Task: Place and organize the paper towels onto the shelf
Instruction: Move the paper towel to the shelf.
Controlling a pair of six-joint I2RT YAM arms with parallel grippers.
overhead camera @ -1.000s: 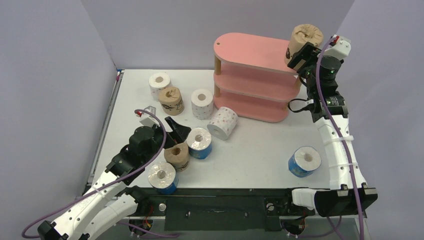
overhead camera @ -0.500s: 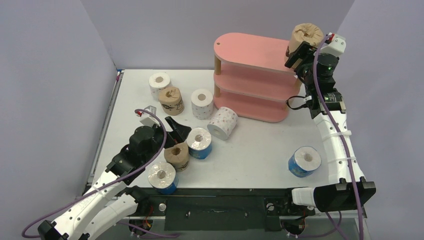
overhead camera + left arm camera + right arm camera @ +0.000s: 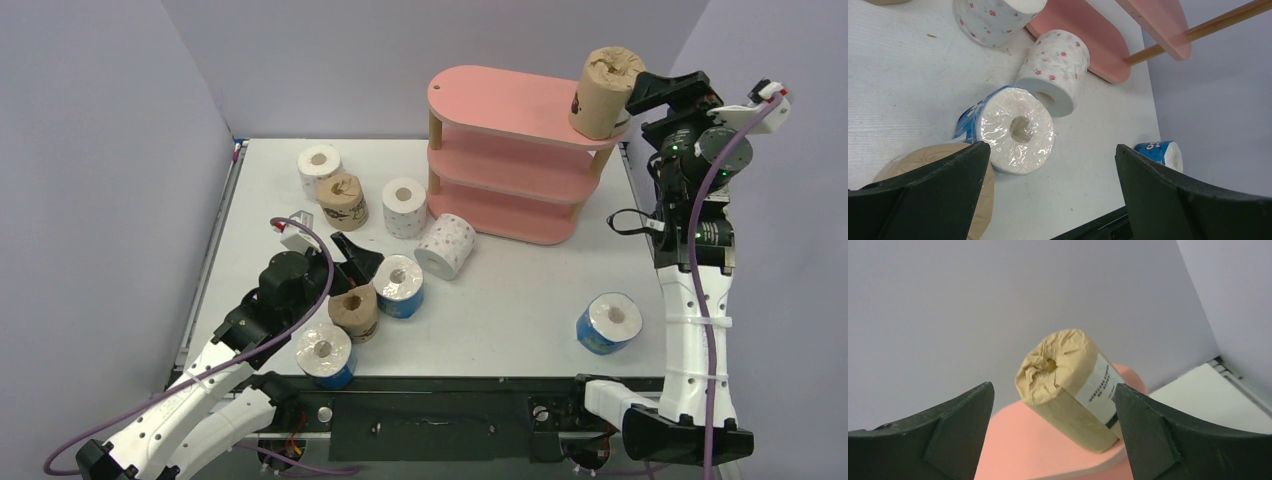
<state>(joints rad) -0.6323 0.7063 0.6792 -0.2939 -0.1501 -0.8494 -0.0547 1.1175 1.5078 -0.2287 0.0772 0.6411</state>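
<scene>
White table (image 3: 520,290) with pink shelf (image 3: 500,100), lilac walls (image 3: 100,150).

pink three-tier shelf (image 3: 500,100), oval boards on wooden posts, standing at the far right of the tabletop (image 3: 520,300). one brown roll (image 3: 606,92) stands upright at the right end of its top board. on the tabletop: brown rolls (image 3: 343,200) (image 3: 355,312), blue rolls (image 3: 400,285) (image 3: 325,353) (image 3: 609,322), white pink-dotted rolls (image 3: 319,167) (image 3: 404,205) (image 3: 445,245), the last lying on its side.

R fingers (image 3: 662,88) off brown roll (image 3: 603,95)
</scene>
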